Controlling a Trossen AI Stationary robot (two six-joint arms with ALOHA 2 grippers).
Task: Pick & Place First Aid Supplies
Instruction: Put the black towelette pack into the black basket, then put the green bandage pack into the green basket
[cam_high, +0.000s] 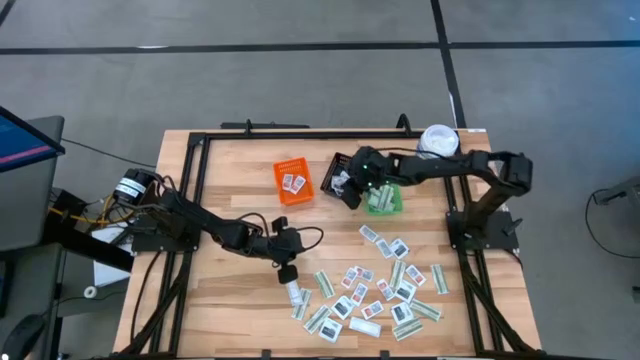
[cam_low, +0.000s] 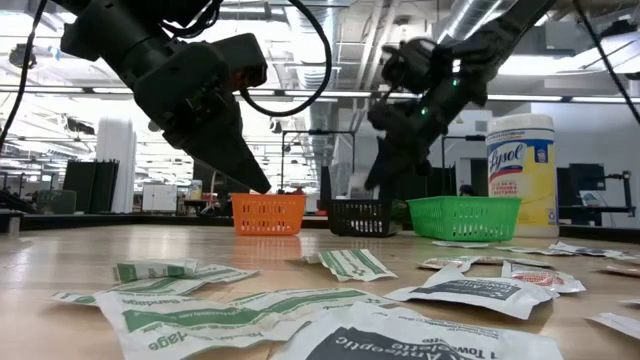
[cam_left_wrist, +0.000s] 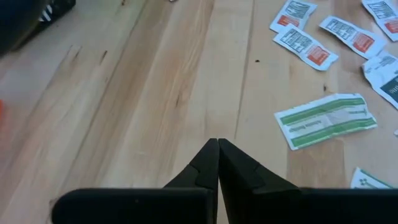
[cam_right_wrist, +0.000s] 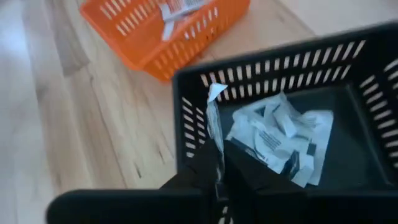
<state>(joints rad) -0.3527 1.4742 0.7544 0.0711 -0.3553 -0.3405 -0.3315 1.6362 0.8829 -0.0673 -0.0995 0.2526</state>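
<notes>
We judge the first aid packets (cam_high: 372, 292), some two dozen strewn on the worktop (cam_high: 230, 190) with more in the orange bin (cam_high: 293, 183) and black bin (cam_right_wrist: 348, 155), light, limp, best pinched by an edge: our right hand (cam_right_wrist: 217, 163) pinches one above the black bin, our left hand (cam_left_wrist: 218, 149) hovers closed, empty.

Grey floor (cam_high: 300, 90) crossed by dark seam lines. Ceiling pipes and ducts (cam_low: 350, 40) across top of low view. Shelving and equipment (cam_low: 110, 185) at far left.
</notes>
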